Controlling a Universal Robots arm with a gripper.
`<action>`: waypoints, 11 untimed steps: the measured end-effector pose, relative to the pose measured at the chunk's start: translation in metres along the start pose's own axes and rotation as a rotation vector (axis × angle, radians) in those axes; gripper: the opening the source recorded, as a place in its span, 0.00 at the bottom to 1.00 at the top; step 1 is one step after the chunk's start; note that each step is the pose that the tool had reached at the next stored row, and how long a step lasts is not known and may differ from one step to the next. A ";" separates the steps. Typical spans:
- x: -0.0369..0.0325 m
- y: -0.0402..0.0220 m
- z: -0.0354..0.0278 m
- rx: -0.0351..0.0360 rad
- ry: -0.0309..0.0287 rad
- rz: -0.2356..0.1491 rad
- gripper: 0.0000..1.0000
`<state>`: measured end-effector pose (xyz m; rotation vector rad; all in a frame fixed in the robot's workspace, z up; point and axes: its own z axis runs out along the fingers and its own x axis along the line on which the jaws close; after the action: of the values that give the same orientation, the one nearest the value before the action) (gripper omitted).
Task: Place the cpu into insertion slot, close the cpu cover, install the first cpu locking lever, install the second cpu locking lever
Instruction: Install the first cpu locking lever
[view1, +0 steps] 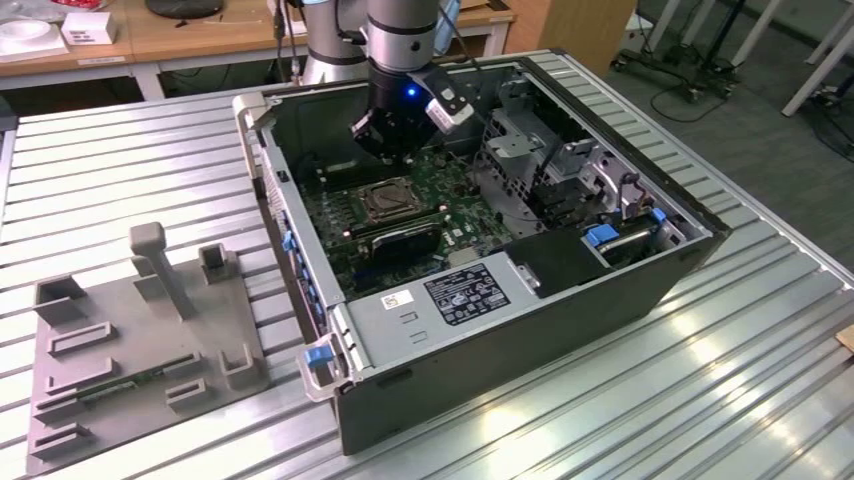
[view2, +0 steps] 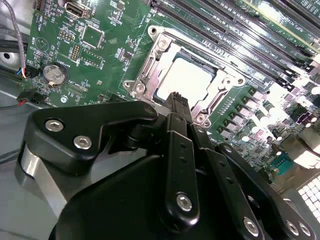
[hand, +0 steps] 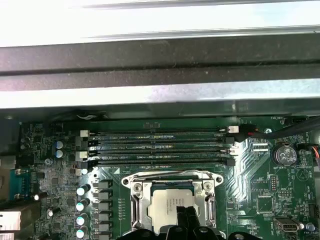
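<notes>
Evidently the gripper is hanging just above the slot, its black fingers pressed together and holding nothing. The cpu is already lying in the socket with the cover looking shut over its edges, at about 11 o'clock from the sticker in the exterior view. I am judging the levers to be the step in hand, calling for a fine sideways hook-and-press.
</notes>
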<state>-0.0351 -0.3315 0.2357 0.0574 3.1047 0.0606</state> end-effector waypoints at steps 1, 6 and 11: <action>-0.0001 0.0001 -0.0022 0.0000 0.0000 0.000 0.10; -0.0001 0.0001 -0.0033 0.0000 0.0000 0.000 0.10; -0.0001 0.0002 -0.0044 0.0001 0.0000 0.000 0.10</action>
<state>-0.0351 -0.3315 0.2401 0.0573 3.1047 0.0605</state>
